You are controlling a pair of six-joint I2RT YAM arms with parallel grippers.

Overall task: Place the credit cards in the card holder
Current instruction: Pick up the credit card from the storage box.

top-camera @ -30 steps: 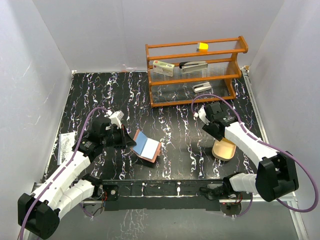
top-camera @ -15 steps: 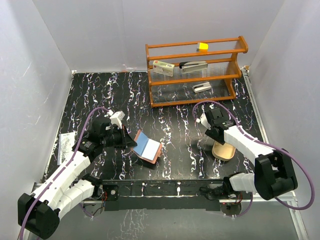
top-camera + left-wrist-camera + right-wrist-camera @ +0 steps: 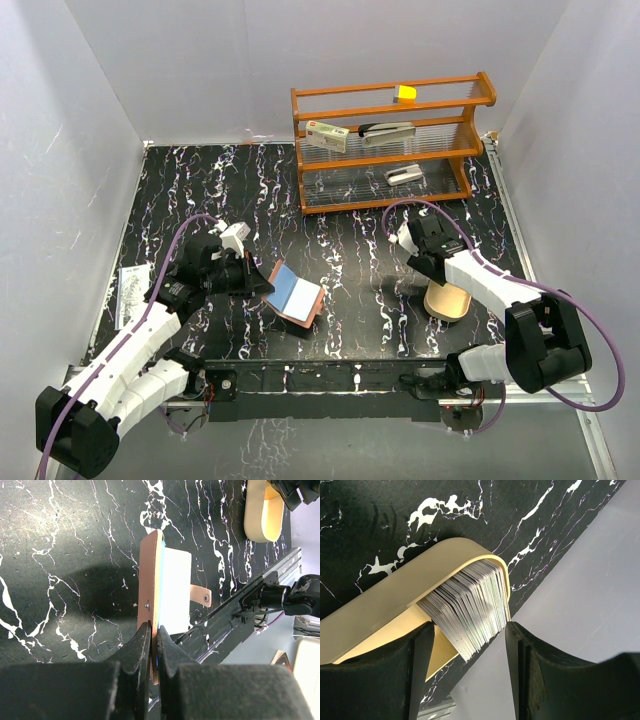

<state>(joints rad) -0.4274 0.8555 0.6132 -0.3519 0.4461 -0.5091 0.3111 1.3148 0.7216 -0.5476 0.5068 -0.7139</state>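
**Left gripper** [image 3: 153, 629]: found at 7 o'clock from the table's [image 3: 200, 190] centre. It is clamped on the near edge of the holder [image 3: 149, 570], which is held on edge and tilted with its snap tab hanging free.

**Holder:** a flat reddish-brown folding wallet. It is judged light, limp at the fold and stiffer across each panel. It is best pinched at a panel edge, as it is here.

**Blue card** [image 3: 296, 291]: laid flat against the holder's inner panel. Whether it is tucked into a slot cannot be told.

**Right gripper** [image 3: 468, 628]: found at 4 o'clock. Its jaws are set apart over the tray [image 3: 395, 595], with nothing seen held.

**Cards** [image 3: 467, 607]: a fanned stack is kept on edge inside the tray's curved end. They are judged thin, stiff, slick and very light, so several may be lifted at once. One card should be taken by its two long edges, near the exposed top.

**Packet** [image 3: 132, 290]: a white packet, placed at 8 o'clock just inside the table's left edge.

**Rack** [image 3: 390, 140]: a wooden rack, stood at 1 o'clock at the far side, with small items shelved on it.
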